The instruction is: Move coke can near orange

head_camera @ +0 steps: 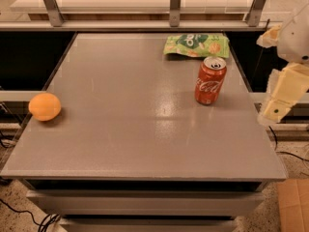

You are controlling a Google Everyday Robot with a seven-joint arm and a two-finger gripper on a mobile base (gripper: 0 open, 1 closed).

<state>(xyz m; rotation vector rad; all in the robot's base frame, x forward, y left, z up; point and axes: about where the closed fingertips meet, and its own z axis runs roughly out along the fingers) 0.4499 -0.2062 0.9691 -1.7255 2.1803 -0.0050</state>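
The robot's hand [279, 98] is showing at the right edge of the view, just beside the counter [145, 144], as a pale cream, blocky piece that is narrowing toward its lower end and carrying a small dark round mark there. Above it, a rounded white shell is showing, with a cream tip on its left.

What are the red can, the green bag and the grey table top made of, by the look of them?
The coke can: likely aluminium, glossy red paint, bare silver top. The green bag: probably thin plastic film, crinkled and shiny. The table top: unclear, a hard grey surface with a soft sheen. The gripper, cream-coloured and plastic-looking, hangs beyond the table's right edge.
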